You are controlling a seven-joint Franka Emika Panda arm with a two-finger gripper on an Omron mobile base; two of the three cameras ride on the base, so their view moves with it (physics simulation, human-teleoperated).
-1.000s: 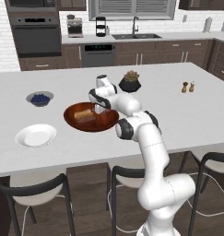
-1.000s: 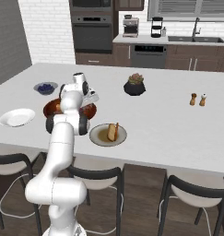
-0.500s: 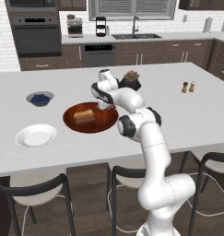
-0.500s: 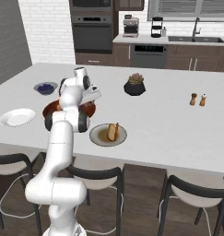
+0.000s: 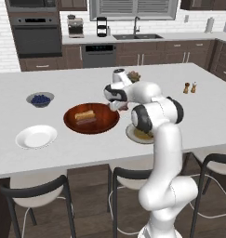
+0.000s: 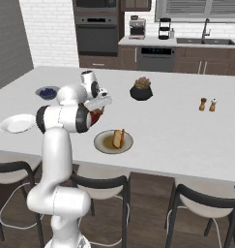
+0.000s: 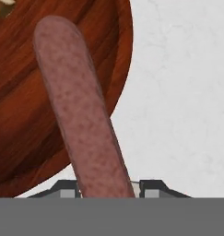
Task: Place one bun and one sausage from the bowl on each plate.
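Observation:
My gripper [image 7: 106, 189] is shut on a slim reddish-brown sausage [image 7: 81, 115], which sticks out from between the finger tips. It hangs above the right rim of the red-brown wooden bowl [image 7: 21, 120]. From the left, the gripper [image 5: 121, 106] is at the bowl's [image 5: 103, 124] right edge, and a bun [image 5: 84, 114] lies inside with a second sausage [image 5: 87, 121] beside it. The tan-centred plate [image 6: 103, 143] sits just right of the gripper [image 6: 96, 115] and holds a bun [image 6: 119, 138]. The white plate [image 5: 36, 136] lies bare at the left.
A small grey bowl of blue berries [image 5: 40, 99] sits behind the white plate. A dark potted plant [image 6: 141, 89] stands at the back of the island, with two shakers [image 6: 208, 104] to its right. Stools line the near edge.
The hand has carried the sausage to the right, from over the bowl's middle to its right rim. Nothing else on the island has moved.

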